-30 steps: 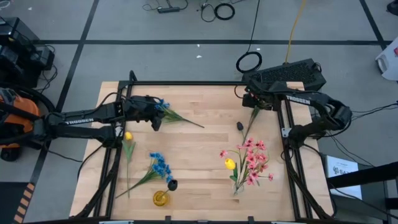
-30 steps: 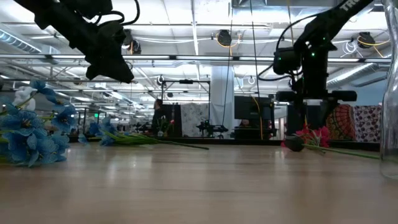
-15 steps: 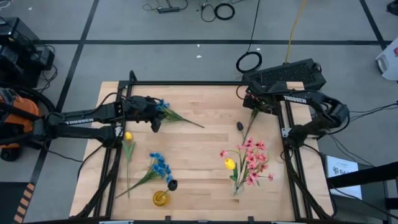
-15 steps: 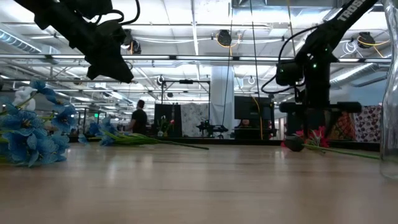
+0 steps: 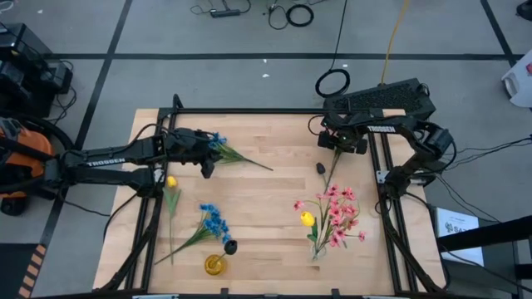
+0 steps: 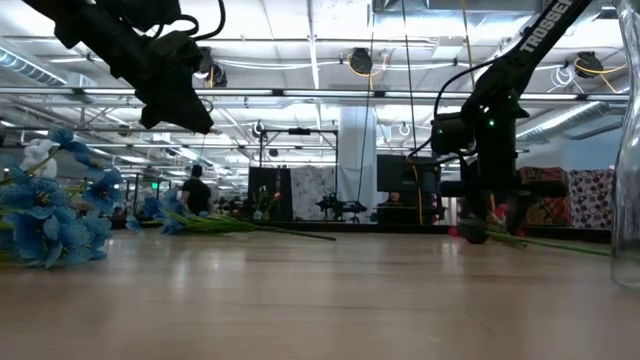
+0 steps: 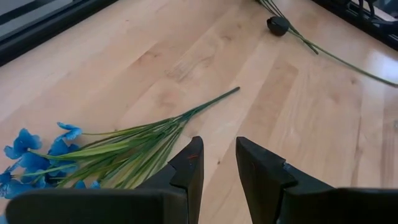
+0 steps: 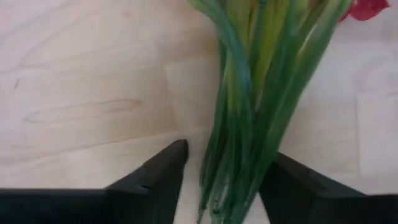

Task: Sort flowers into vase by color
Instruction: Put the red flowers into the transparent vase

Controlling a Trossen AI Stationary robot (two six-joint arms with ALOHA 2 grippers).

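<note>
The left end effector [image 5: 208, 162] hangs above the worktop [image 5: 266, 216] beside a blue sprig [image 5: 229, 151] lying at the far left; its fingers [image 7: 189, 165] stand slightly apart and nothing is held. Nearer the front lie a yellow bud [image 5: 171, 181] on its stem, a second blue sprig [image 5: 212, 220] and a yellow vase [image 5: 214, 265]. A pink bunch [image 5: 337, 212] lies right of centre.

At the far right, the right end effector [image 5: 339, 143] is lowered over a red sprig [image 8: 367, 7], whose green stems [image 8: 249, 112] lie between its parted fingers [image 8: 161, 171]; no grip is yet made, as judged from the wrist view. For a sound pick, all the stems should be gathered between the fingers before closing, and the closing should be firm but slow, so that no thin stem slips out sideways. The lift is best taken straight up.
</note>
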